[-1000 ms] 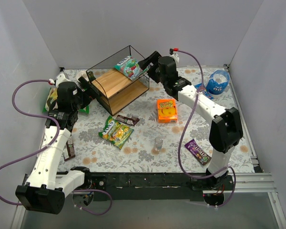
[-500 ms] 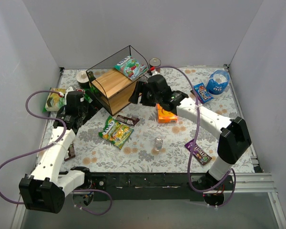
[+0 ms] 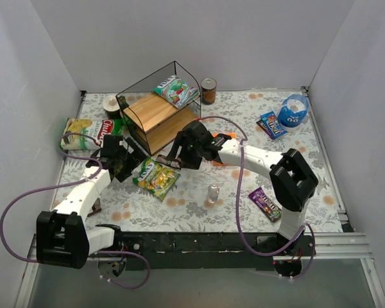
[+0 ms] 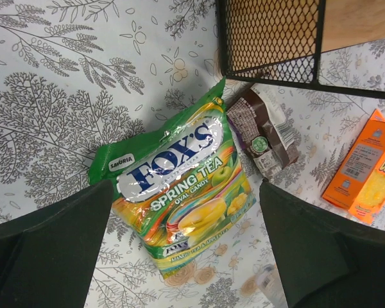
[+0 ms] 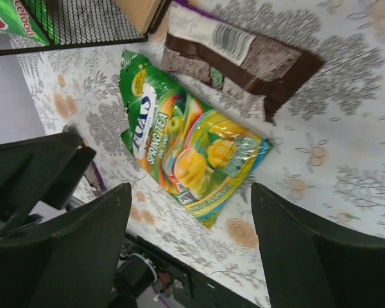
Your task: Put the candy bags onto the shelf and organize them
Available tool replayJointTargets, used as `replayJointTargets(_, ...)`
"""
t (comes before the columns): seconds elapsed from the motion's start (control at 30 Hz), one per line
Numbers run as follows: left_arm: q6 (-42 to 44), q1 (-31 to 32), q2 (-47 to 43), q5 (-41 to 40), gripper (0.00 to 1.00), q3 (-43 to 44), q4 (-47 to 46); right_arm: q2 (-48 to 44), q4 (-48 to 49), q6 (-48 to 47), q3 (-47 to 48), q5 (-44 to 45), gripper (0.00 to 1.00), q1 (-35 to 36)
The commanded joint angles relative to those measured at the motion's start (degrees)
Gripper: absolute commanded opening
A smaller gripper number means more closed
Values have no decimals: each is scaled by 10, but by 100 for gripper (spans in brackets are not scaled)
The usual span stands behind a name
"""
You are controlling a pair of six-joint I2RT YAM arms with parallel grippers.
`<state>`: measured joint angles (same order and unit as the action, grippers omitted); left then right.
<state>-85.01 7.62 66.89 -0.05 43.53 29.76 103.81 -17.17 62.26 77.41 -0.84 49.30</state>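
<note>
The green-yellow bag (image 3: pixel 156 176) lies flat on the table in front of the shelf (image 3: pixel 157 117). It fills the left wrist view (image 4: pixel 179 192) and the right wrist view (image 5: pixel 186 151). A dark brown wrapper (image 3: pixel 169 160) lies beside it, near the shelf's foot (image 4: pixel 260 135) (image 5: pixel 244 61). A teal-white bag (image 3: pixel 173 90) rests on the shelf's top. My left gripper (image 3: pixel 129 165) (image 4: pixel 186 256) is open above the bag's left side. My right gripper (image 3: pixel 174 154) (image 5: pixel 189 250) is open above its right side. The purple wrapper (image 3: pixel 266 204) and the blue pack (image 3: pixel 271 124) lie at the right.
An orange box (image 3: pixel 228 138) sits under the right forearm. A round blue pouch (image 3: pixel 292 110), a jar (image 3: pixel 208 90) and a white roll (image 3: pixel 111 104) stand at the back. A chips bag (image 3: pixel 90 131) lies at the left. A small glass (image 3: pixel 213 192) stands near the front.
Both arms have drawn back from the shelf and come down over the green-yellow bag, the right one from the shelf's top, the left one from its left side.
</note>
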Motion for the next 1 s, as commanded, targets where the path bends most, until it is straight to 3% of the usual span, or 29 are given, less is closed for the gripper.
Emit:
replayJointTargets(0.0, 2, 1, 13, 23, 96, -20, -44, 20, -29, 84, 35, -10, 82, 29)
replayJointTargets(0.43, 11, 1, 26, 38, 76, -92, -72, 63, -98, 136, 35, -8, 77, 62)
replayJointTargets(0.7, 31, 1, 37, 38, 65, -89, -65, 71, -41, 147, 2, 6, 74, 70)
replayJointTargets(0.97, 35, 1, 41, 56, 55, -89, -59, 109, -39, 162, 18, -4, 61, 79)
